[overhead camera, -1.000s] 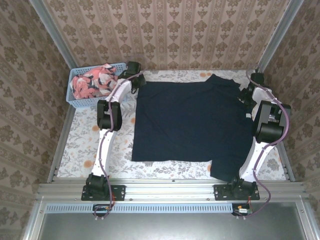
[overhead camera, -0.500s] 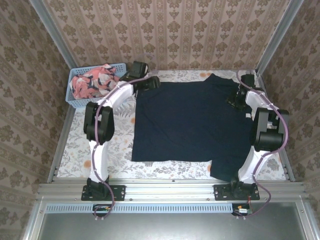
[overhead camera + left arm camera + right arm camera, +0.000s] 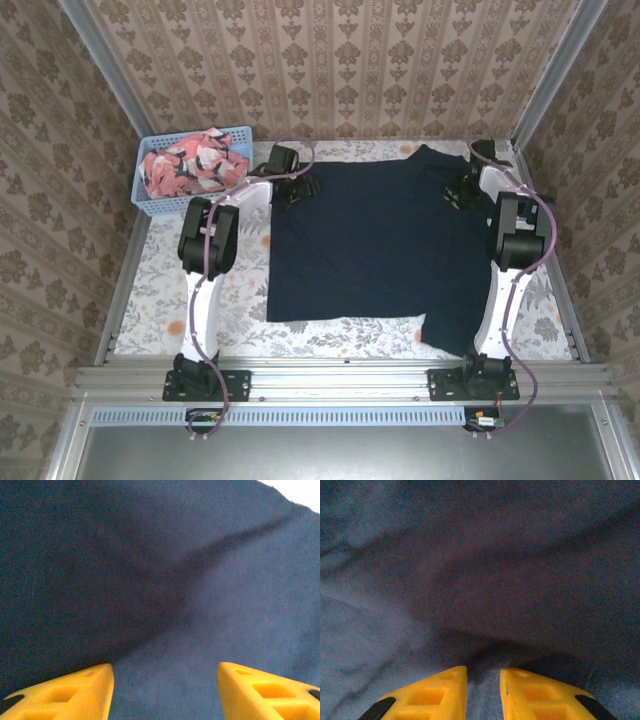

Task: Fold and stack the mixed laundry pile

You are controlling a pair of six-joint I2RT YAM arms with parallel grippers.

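Robot lab booth (wallpapered panels (image 3: 330,60) on aluminium frame (image 3: 340,378))

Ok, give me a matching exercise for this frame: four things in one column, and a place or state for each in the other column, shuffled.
Things:
1 navy shirt
2 pink printed garment
3 blue basket
4 left gripper

Places or states:
A at the far left corner
B jaws apart over the shirt
C spread flat on the table
D bunched up inside the basket

Pairs: 1-C; 2-D; 3-A; 4-B
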